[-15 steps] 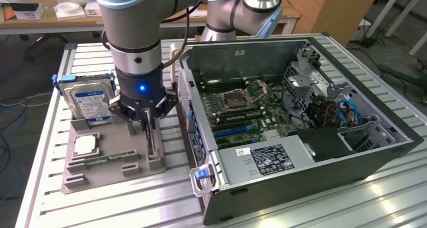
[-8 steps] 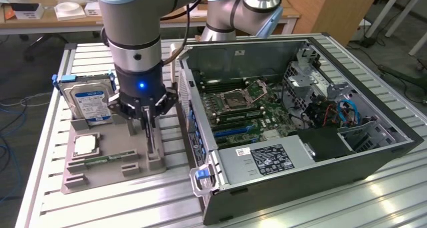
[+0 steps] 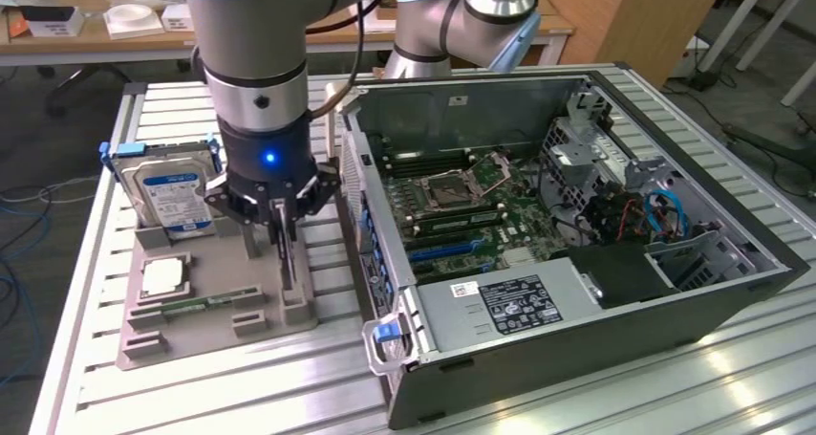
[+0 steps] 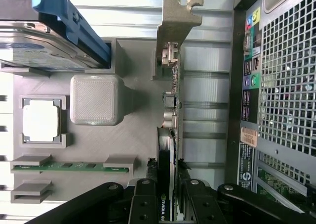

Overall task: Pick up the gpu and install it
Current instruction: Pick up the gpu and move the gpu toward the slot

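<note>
The gpu [image 4: 173, 110] is a thin dark card standing on edge in the grey holder tray [image 4: 133, 135], with its pale metal bracket [image 4: 177, 21] at the far end. In the exterior view the gpu [image 3: 301, 274] shows as a slim strip beside the open computer case [image 3: 548, 244]. My gripper [image 3: 281, 232] comes straight down onto it. In the wrist view my gripper [image 4: 168, 197] has a black finger [image 4: 145, 199] pressed on each side of the card's top edge, shut on it. The card still sits in the tray's slots.
On the same tray [image 3: 191, 339] stand a silver hard drive with a blue label [image 3: 172, 191], a processor [image 3: 166, 277] and a small green memory stick [image 3: 204, 303]. The case wall [image 4: 237, 95] rises close beside the card. The motherboard [image 3: 460, 206] lies exposed inside.
</note>
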{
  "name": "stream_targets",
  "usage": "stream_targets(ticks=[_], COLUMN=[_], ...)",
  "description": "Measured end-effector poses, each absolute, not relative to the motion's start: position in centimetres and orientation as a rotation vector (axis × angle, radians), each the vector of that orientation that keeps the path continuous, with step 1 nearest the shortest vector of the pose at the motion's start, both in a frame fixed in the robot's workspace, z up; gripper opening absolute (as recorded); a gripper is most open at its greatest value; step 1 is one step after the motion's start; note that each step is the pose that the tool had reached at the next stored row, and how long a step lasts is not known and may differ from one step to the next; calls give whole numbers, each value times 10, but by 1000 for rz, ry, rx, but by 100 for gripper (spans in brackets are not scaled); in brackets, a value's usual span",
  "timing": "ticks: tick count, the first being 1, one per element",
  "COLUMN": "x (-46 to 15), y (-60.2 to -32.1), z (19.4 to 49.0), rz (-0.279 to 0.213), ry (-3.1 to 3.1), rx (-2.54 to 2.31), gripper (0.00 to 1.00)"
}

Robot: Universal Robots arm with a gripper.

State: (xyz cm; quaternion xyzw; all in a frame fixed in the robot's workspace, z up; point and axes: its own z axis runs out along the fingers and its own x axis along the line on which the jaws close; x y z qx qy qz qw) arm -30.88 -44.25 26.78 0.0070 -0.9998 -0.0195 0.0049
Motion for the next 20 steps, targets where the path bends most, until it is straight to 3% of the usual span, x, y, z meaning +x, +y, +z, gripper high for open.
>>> stream_targets(ticks=[20], x=[-309], y=[-442], z=[280], rz=[-61], ry=[-3131], rx=[22], gripper=[26])
